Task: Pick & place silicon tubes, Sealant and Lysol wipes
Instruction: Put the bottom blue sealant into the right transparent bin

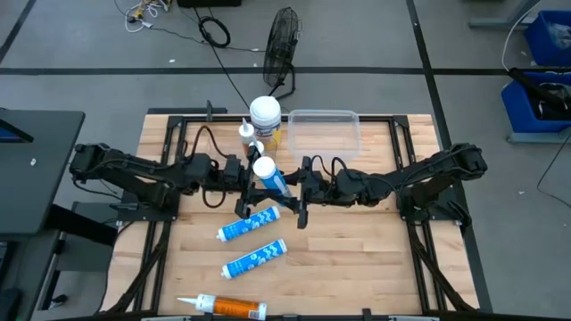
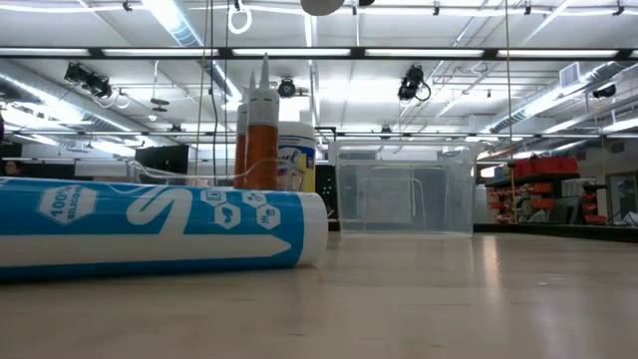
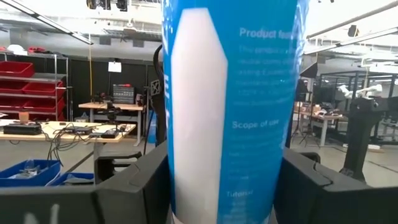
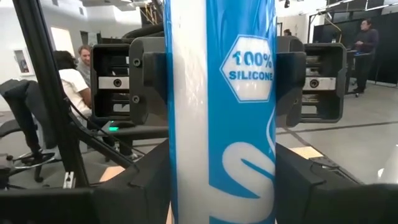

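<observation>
Together, left claw (image 1: 252,177), right claw (image 1: 296,183) clamp blue tube (image 1: 270,177).

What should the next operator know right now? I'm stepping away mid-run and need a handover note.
Grippers: left gripper and right gripper are both shut on the held blue tube, upright above mid-table between them.
Things: two lying blue tubes on the table; a lying orange tube by the table edge; two standing orange tubes beside the wipes canister, next to the clear bin.
Done: nothing shows in the bin.
Left: likely every item, starting with the held tube.
</observation>
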You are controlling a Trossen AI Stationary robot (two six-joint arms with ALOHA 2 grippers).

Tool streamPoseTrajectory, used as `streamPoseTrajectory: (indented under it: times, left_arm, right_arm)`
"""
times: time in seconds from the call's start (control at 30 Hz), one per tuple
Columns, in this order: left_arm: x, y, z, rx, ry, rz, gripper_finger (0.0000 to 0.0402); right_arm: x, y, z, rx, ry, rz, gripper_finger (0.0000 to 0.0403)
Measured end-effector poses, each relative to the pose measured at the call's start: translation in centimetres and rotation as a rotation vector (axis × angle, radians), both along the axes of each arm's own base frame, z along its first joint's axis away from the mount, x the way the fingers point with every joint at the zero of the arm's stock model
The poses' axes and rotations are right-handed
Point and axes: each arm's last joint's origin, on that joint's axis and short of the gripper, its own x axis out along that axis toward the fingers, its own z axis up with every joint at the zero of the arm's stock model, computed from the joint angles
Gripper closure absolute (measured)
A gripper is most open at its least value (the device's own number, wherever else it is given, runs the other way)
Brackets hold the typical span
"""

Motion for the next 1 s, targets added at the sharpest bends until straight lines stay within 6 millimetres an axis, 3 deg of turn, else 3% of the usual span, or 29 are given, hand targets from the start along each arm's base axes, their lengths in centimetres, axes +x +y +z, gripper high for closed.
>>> streamPoseTrajectory:
  times: [0.13, 0.33, 0.43, 0.7, 1.0]
  left_arm:
    - [0.0, 0.0, -0.2, 0.006, 0.019, -0.002, 0.0187]
    - [0.3, -0.1, -1.0, 0.034, 0.096, -0.002, 0.0187]
    - [0.3, -0.1, -1.3, 0.038, 0.126, -0.001, 0.0187]
    - [0.5, -0.1, -2.5, 0.05, 0.252, 0.005, 0.0187]
    - [1.9, -0.2, -4.8, 0.012, 0.35, 0.024, 0.0187]
  right_arm:
    - [0.0, 0.1, -0.2, 0.006, 0.022, 0.006, 0.0193]
    - [-0.8, -0.1, -0.5, 0.066, 0.141, 0.01, 0.0087]
    - [-1.6, -0.1, -0.3, 0.085, 0.202, 0.01, 0.0061]
    - [-4.5, -0.2, 0.4, 0.129, 0.361, 0.009, 0.007]
    - [-6.7, 0.0, 3.8, 0.078, 0.321, 0.046, 0.008]
